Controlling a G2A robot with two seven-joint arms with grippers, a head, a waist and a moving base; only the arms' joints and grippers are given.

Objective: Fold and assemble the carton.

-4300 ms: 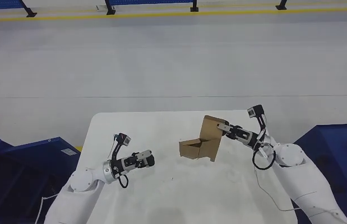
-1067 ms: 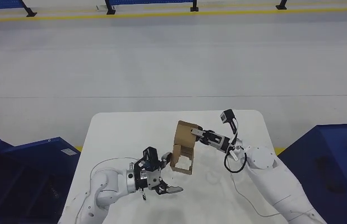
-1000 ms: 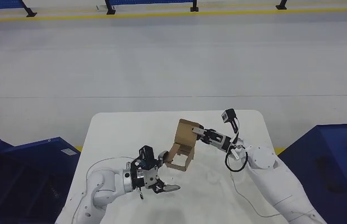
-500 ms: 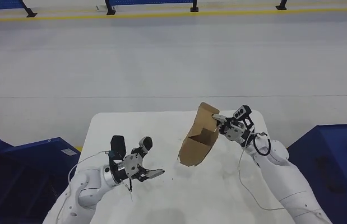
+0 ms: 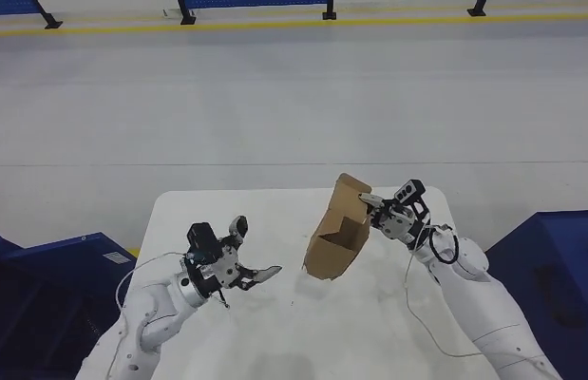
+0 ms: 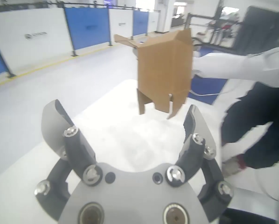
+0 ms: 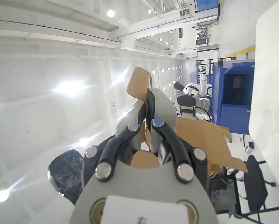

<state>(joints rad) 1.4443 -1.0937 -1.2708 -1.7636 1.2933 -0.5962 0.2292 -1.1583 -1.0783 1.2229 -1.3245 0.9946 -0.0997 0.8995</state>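
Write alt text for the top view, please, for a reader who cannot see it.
The right gripper holds a partly folded brown carton by its top edge, tilted over a white table. The left gripper, its fingers open and empty, is apart from the carton, over the table's other half.

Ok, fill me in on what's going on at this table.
A two-armed robot is partway through assembling a brown carton. The right end effector is shut on the carton's top edge and holds it tilted over the white table. The carton is opened into a tube, but its lower flaps hang unfolded. The left end effector is open and empty, pointing at the carton without touching it.
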